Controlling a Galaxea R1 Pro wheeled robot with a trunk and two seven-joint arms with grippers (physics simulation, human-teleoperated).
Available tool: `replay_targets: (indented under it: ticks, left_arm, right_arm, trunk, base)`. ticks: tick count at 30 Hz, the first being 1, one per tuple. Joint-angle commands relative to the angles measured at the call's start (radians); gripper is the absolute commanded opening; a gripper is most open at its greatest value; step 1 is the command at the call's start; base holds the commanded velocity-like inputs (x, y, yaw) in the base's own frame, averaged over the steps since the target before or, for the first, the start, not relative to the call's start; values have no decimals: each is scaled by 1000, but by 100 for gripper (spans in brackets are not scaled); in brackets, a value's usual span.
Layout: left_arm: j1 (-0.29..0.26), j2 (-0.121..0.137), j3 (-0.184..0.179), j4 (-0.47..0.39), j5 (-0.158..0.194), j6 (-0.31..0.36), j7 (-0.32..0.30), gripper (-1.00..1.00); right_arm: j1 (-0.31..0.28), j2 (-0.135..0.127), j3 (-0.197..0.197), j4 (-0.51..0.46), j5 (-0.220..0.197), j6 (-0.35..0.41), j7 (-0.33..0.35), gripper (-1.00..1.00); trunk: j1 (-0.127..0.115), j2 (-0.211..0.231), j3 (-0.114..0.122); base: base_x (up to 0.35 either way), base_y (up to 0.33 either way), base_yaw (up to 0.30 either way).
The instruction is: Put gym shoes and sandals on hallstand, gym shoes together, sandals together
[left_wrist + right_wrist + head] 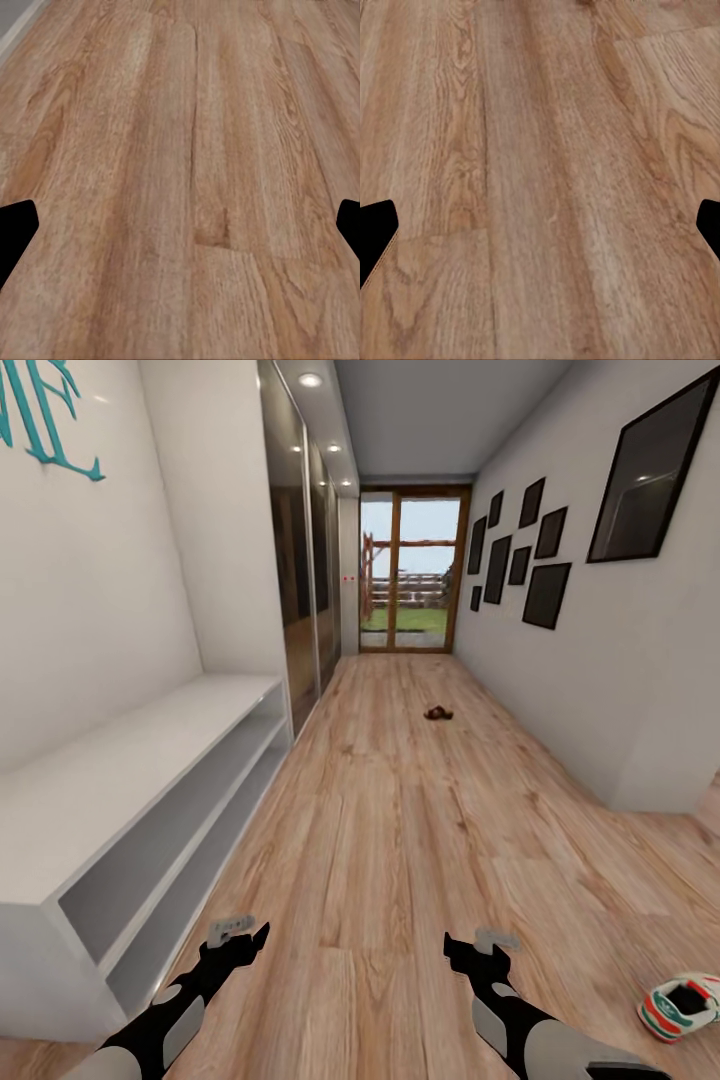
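Note:
One white gym shoe (682, 1005) with green stripes and a dark inside lies on the corridor floor (400, 840) at the lower right, to the right of my right gripper (475, 952). Far down the corridor sits a dark brown sandal shape (438, 713), too small to tell whether it is one or both. The pale-grey hallstand (130, 760) runs along the left wall, its two shelf tiers bare, beside my left gripper (240, 940). Both grippers hang low over bare planks. In the wrist views, the left gripper (180, 232) and right gripper (540, 232) are open, with nothing between the fingertips.
Dark glossy wardrobe doors (300, 560) line the left wall past the hallstand. A glass door (415, 570) closes the far end. Black picture frames (545, 560) hang on the right wall, whose corner (640, 800) opens to a side space near the shoe.

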Motion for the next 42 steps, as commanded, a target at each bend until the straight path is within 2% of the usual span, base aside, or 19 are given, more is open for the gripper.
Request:
replay_targets:
  ticks: [1,21,42]
  left_arm:
    - [-1,1,-8,1,10,-4,-2,100]
    - [-1,1,-8,2,10,-4,-2,100]
    - [-1,1,-8,2,10,-4,-2,100]
  right_arm:
    - [-1,0,-4,1,-5,-5,1,100]
    - [-1,-1,-4,1,-5,-5,1,100]
    - [-1,-1,-4,1,-6,-5,1,100]
  trunk:
    - [0,0,-1]
    - [0,0,-1]
    - [0,0,-1]
  base:
    - [346,0,0]
    - [346,-7,0]
    - [347,-100,0]
